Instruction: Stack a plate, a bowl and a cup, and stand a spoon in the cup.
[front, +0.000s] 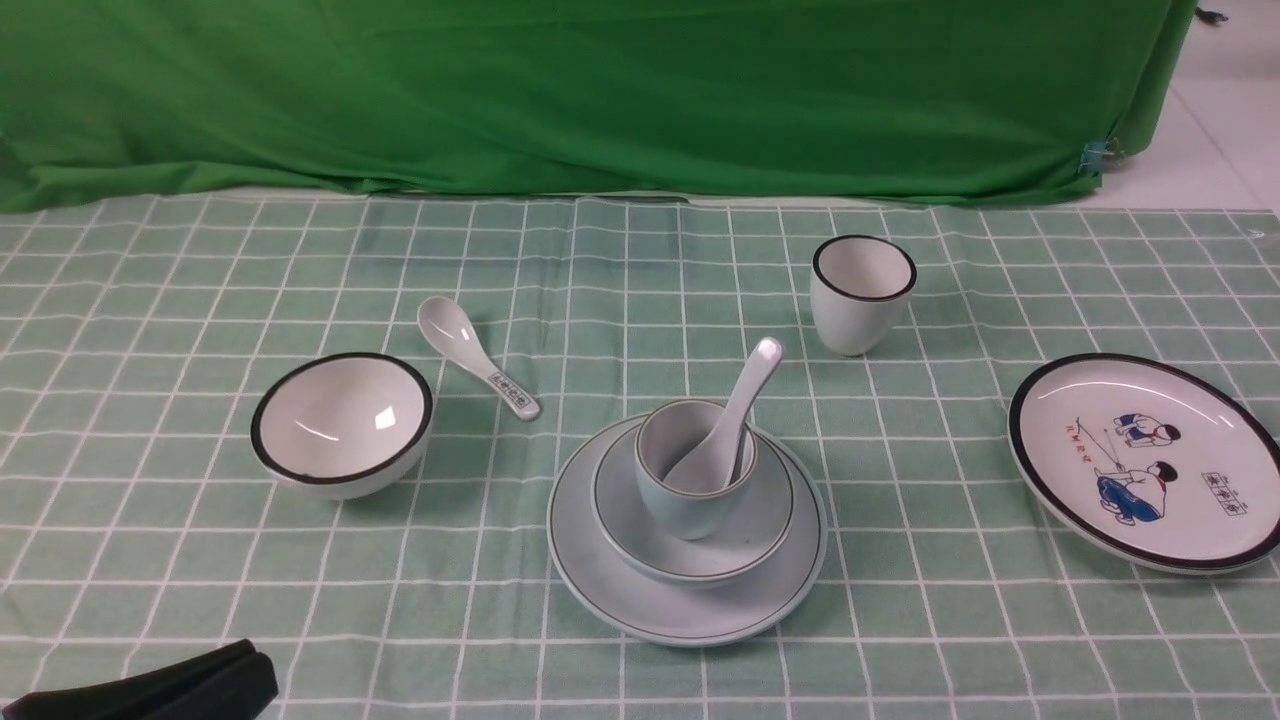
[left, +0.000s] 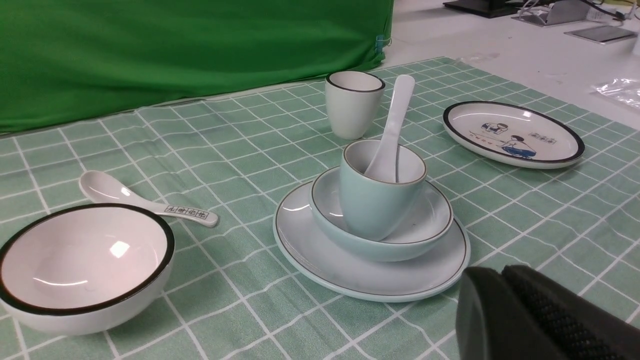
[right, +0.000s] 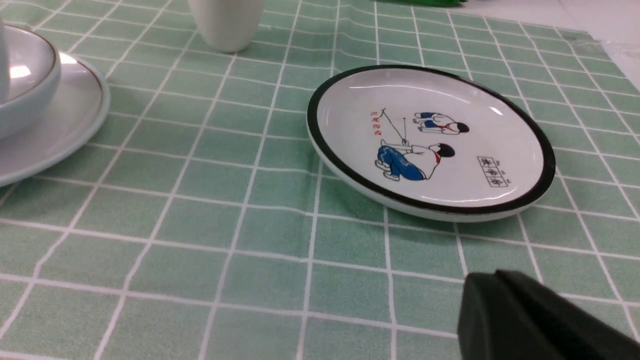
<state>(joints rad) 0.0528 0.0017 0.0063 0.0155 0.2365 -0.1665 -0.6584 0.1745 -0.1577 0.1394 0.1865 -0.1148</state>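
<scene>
The pale blue-green plate (front: 600, 570) lies on the checked cloth near the front middle. The shallow bowl (front: 770, 520) rests in it, and the handleless cup (front: 690, 505) stands in the bowl. The plain glossy spoon (front: 745, 395) stands in the cup, its handle leaning up and to the right. The same stack shows in the left wrist view: plate (left: 320, 255), bowl (left: 430, 220), cup (left: 370, 205), spoon (left: 397, 117). My left gripper (front: 255, 665) (left: 500, 275) is shut and empty, low at the front left, apart from the stack. My right gripper (right: 492, 280) is shut and empty, near the cartoon plate.
A black-rimmed white bowl (front: 340, 425) and a white spoon with printed marks (front: 475, 355) lie left of the stack. A black-rimmed white cup (front: 862, 293) stands behind it on the right. The cartoon plate (front: 1145, 460) (right: 430, 140) lies far right. A green curtain (front: 600, 90) hangs behind.
</scene>
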